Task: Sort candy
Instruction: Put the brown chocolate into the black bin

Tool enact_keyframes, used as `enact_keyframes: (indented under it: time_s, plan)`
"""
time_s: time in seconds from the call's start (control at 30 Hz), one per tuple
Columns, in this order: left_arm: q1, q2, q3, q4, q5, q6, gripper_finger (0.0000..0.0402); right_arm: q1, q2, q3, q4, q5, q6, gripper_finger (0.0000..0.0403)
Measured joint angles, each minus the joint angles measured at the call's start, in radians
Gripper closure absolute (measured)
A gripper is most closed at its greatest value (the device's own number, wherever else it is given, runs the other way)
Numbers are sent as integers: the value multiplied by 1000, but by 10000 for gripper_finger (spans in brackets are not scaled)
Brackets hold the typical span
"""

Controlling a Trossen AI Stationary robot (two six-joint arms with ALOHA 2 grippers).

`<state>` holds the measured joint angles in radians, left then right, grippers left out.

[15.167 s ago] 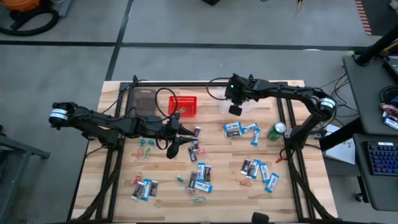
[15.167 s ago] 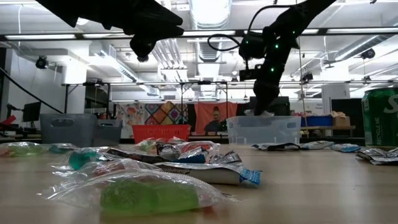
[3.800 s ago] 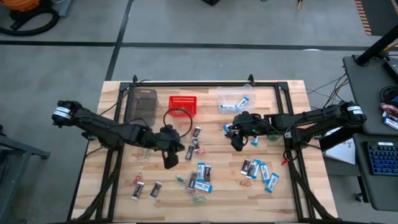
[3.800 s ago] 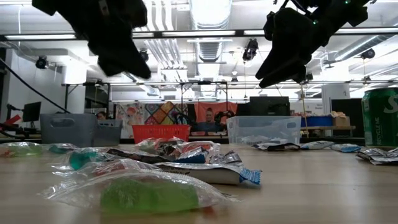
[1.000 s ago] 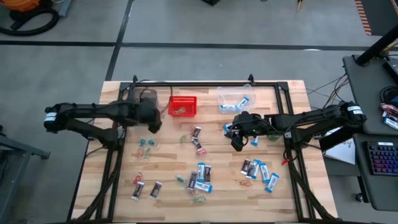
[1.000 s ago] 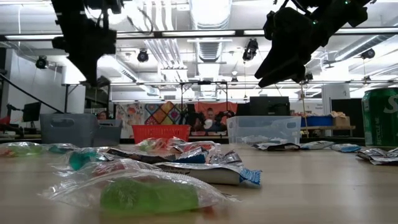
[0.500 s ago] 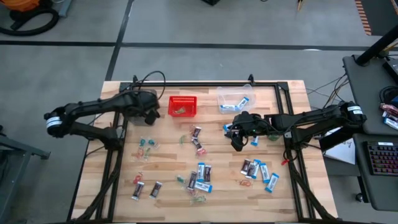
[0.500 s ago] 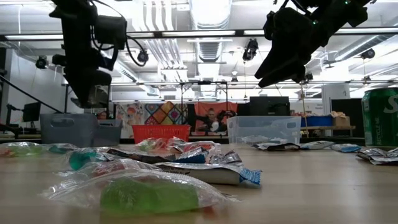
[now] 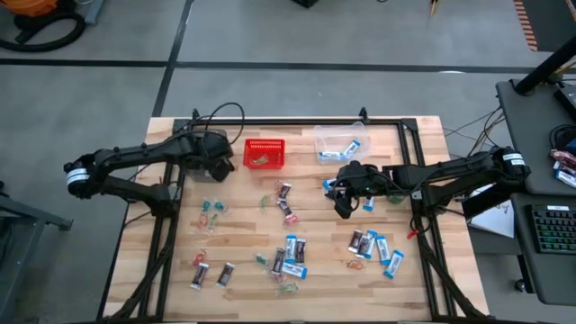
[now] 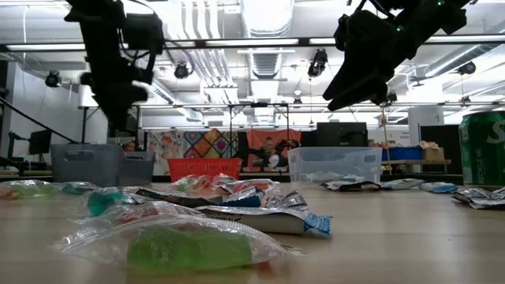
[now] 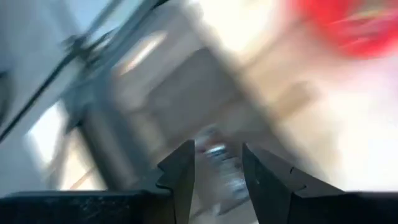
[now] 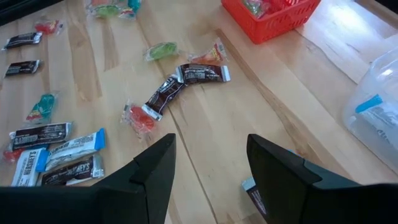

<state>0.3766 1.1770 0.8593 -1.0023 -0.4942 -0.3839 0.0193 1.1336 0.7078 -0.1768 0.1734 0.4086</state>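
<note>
Overhead, the left gripper [image 9: 219, 162] hangs above the grey bin [image 9: 205, 142] at the far left of the table [image 9: 423, 270]. In its wrist view the two fingers [image 11: 181, 177] stand apart with a gap between them and nothing gripped; small wrapped pieces show blurred beyond the gap, too smeared to name. The red basket [image 9: 265, 152] sits just right of the grey bin and has a few sweets in it.

The right gripper [image 9: 343, 205] hovers near the middle of the table, right of centre, close to a group of blue-and-white packets [image 9: 340, 187]. Its fingers [image 12: 155, 171] are spread wide and hold nothing. Past them the wrist view shows two brown bars [image 12: 186, 81] lying end to end on the wood, a red twist-wrapped sweet [image 12: 140, 118] just beside them and a green one [image 12: 160, 50] a little farther off.

The clear bin [image 9: 339, 144] at the far edge, right of the basket, has blue-and-white packets inside. More candy is scattered over the table: green and red pieces [image 9: 211, 209] on the left, brown bars [image 9: 212, 274] near the front left, a mixed bunch [image 9: 290, 255] at the near centre, and another bunch of packets and bars [image 9: 376, 247] at the near right. A green can [image 9: 400, 188] stands at the right edge.
</note>
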Motion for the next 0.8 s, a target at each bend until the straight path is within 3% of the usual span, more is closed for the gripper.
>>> enact_keyframes:
  time_s: [0.17,0.27,0.33,0.43,0.67,0.8]
  plan:
    - [-56,-19,0,205,349,248,292,0,0,14,-8,-17,104,213]
    - [-90,-26,0,283,551,378,298,0,0,46,-57,-140,117,213]
    - [-109,-28,0,324,625,421,302,1,1,72,-120,-184,118,213]
    - [-132,-29,-3,380,641,430,308,0,2,129,-283,-167,159,213]
    - [-166,-29,-46,509,641,416,313,0,51,266,-648,-10,216,213]
    - [-169,-26,-80,577,640,388,313,0,95,285,-711,-6,22,213]
